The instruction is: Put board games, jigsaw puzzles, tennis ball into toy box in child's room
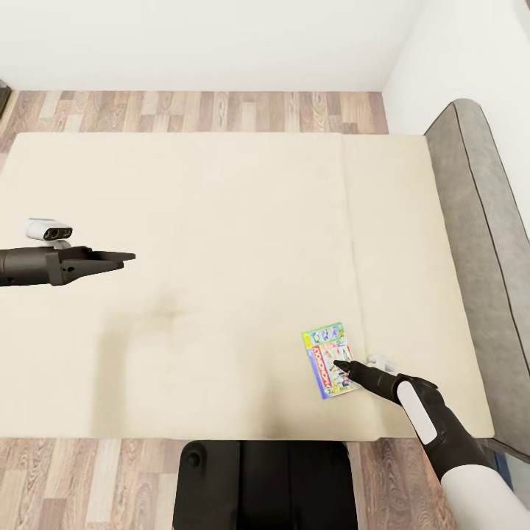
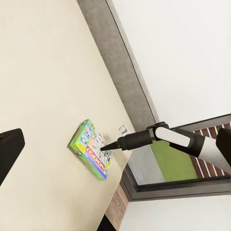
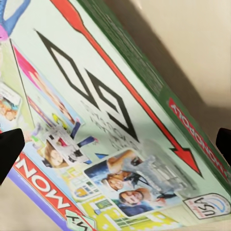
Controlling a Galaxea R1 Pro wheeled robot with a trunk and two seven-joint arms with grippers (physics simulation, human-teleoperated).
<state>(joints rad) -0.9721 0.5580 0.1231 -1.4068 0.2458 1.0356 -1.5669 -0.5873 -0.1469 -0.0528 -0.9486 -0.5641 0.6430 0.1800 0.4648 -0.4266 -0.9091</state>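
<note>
The low wide bed with its plain beige mattress (image 1: 221, 280) spans most of the head view, and its padded grey headboard (image 1: 478, 243) runs down the right side against the white wall. A strip of wood-plank floor (image 1: 191, 110) shows beyond the far edge.

Near the bed's near-right corner lies the flat green-and-white "Monopoly" board game box (image 1: 327, 360), face up, with a red title band and small cartoon pictures on its cover. The right wrist view shows the lid close up — the lettering sharp, the far edge blurred, and the box cut off at the frame on several sides.

The black right gripper (image 1: 343, 366) sits over the box's right half, its tip at the lid. Whether it touches cannot be told, but its fingers stand wide open. The dark left gripper (image 1: 121, 258) hangs above the mattress's left part, well apart from the box, holding nothing; its fingers stand wide open.
</note>
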